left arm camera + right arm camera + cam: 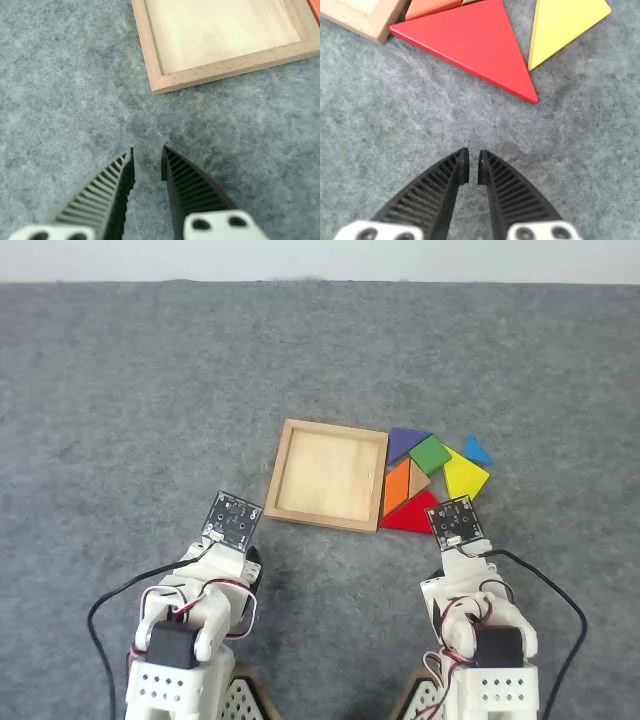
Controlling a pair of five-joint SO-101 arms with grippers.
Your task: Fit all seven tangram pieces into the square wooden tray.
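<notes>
The square wooden tray (283, 472) lies empty mid-table; its near corner (160, 82) shows in the left wrist view. Right of it lie the pieces in a cluster: purple (404, 441), green (430, 454), blue (476, 451), yellow (464, 477), orange (397, 486), a small tan triangle (418, 480) and the red triangle (411, 514). My left gripper (147, 150) hovers over bare carpet just short of the tray's near corner, shut to a narrow slit and holding nothing. Just short of the red triangle (470, 42) and yellow piece (565, 22), my right gripper (472, 151) is shut and holds nothing.
Grey carpet (150, 390) covers the table. Both arm bases (180, 660) (485, 660) stand at the near edge. Open carpet lies to the left of and beyond the tray. A pale strip (320, 258) runs along the far edge.
</notes>
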